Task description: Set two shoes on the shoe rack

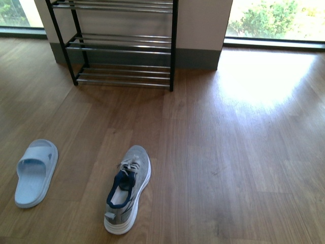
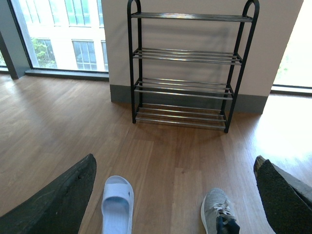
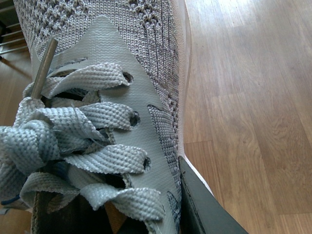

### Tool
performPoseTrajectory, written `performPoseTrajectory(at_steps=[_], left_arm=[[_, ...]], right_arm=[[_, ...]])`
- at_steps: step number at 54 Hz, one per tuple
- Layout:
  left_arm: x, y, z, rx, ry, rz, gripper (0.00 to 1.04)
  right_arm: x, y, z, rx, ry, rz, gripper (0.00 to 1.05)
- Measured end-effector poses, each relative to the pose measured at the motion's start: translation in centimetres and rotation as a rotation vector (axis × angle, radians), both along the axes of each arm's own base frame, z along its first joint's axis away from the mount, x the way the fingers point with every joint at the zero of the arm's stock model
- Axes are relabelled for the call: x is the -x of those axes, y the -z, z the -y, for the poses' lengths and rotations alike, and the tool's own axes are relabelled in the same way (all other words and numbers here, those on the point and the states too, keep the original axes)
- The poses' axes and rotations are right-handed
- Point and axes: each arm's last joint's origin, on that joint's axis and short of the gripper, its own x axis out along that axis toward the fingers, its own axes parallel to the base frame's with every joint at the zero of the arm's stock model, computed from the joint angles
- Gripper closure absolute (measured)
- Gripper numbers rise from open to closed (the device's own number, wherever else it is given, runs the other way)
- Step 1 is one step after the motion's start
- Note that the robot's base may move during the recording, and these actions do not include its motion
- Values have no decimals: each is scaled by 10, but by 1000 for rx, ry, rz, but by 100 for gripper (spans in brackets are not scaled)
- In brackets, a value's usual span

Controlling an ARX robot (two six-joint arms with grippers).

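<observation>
Currently in hand: the 1st pick, by my reading; one sneaker is in the right gripper, its mate lies on the floor (image 1: 228, 152) and no tier in view carries a shoe.
Grey sneaker (image 1: 129, 185): flat on its sole, toe toward the shoe rack (image 1: 174, 51) and well apart from it.
Blue slide (image 1: 34, 173): on the floor to the sneaker's left, apart from it, toe also toward the rack.
Rack position: against the wall ahead; the left wrist view shows 4 tiers of chrome bars.
Right gripper (image 3: 146, 214): holding a second sneaker up off the floor, with 1 dark finger (image 3: 204, 209) lying against the shoe's side near the sole. The other finger is not clearly seen. No arm appears in the front view.
Left gripper (image 2: 174, 163): held high and back, facing the rack; its 2 fingers (image 2: 58, 200) are spread wide with nothing held between them.
Next move calls for: a carry of the held sneaker forward to a tier, with the sole kept level so it bridges the thin bars.
</observation>
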Motion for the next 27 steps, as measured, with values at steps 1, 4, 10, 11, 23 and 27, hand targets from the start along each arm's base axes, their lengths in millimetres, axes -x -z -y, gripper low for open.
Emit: performPoseTrajectory(at_steps=[1, 4, 10, 11, 23, 27], left_arm=[[0, 0, 0, 0, 0, 0, 9], [-1, 1, 0, 32, -70, -46, 9], [-20, -6, 14, 85, -205, -215, 9], [-25, -8, 17, 81, -189, -223, 9], [-119, 4, 59, -39, 21, -439, 9], [-137, 21, 68, -76, 52, -535, 9]], right_arm=[[0, 0, 0, 0, 0, 0, 103], [0, 0, 0, 0, 0, 0, 103], [0, 0, 0, 0, 0, 0, 103], [0, 0, 0, 0, 0, 0, 103], [0, 0, 0, 0, 0, 0, 103], [0, 0, 0, 0, 0, 0, 103]])
